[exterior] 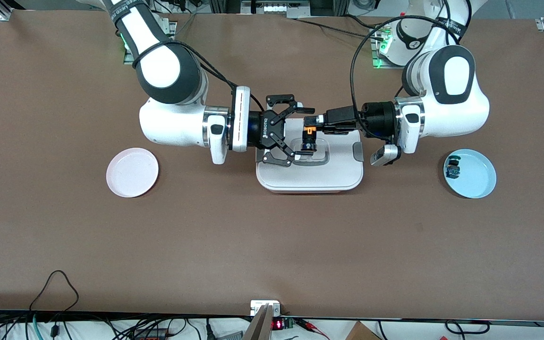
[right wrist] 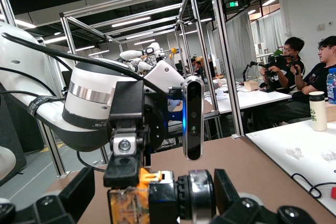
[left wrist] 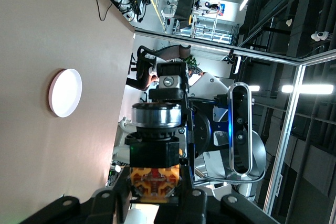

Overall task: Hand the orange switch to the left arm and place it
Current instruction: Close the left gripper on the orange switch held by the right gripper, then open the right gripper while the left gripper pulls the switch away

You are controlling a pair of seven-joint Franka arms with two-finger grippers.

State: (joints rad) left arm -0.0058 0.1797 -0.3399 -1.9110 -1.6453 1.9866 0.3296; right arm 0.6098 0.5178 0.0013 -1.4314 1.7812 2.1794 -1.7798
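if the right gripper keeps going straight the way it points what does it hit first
The orange switch. The right gripper, jaws open over the white box, points along the table toward the left gripper, which is shut on the switch. The switch sits right at the open jaws, seemingly already between them; depth is unclear.

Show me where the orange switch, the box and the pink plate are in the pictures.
orange switch (exterior: 308, 133), front view, on its orange body.
box (exterior: 343, 165), front view, on a bare part of its white lid.
pink plate (exterior: 132, 172), front view, on its bare middle.
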